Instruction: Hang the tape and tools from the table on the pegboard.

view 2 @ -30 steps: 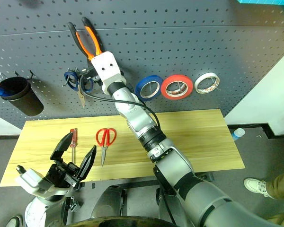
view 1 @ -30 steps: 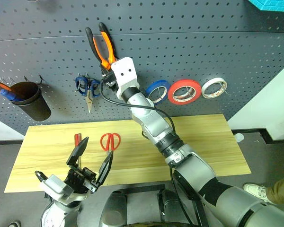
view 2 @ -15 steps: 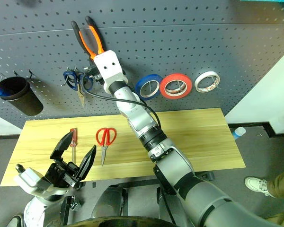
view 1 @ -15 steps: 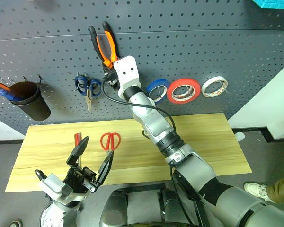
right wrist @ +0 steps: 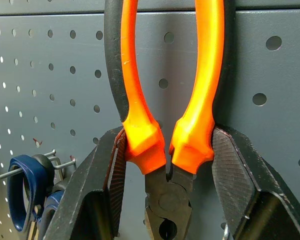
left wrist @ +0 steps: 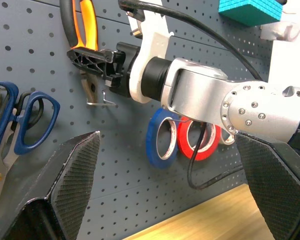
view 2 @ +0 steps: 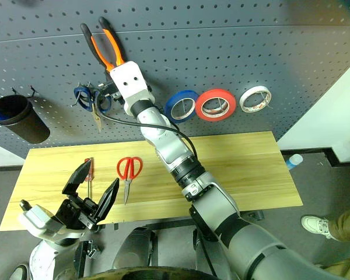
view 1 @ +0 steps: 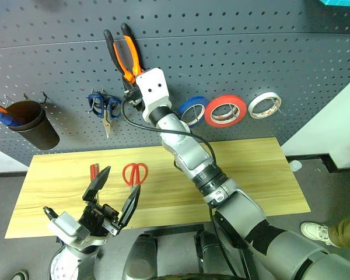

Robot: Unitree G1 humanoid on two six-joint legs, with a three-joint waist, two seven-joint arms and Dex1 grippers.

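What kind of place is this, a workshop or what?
Probably a workshop or tool bench. A pegboard with hooks carries tape rolls and blue scissors, and a wooden table below holds red scissors. The right gripper holds pliers against the board.

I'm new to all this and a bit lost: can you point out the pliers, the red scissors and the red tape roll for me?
pliers point(view 1: 130, 58), left eye view, on an orange handle.
red scissors point(view 1: 135, 173), left eye view, on the handle loops.
red tape roll point(view 1: 226, 111), left eye view, on its red rim.
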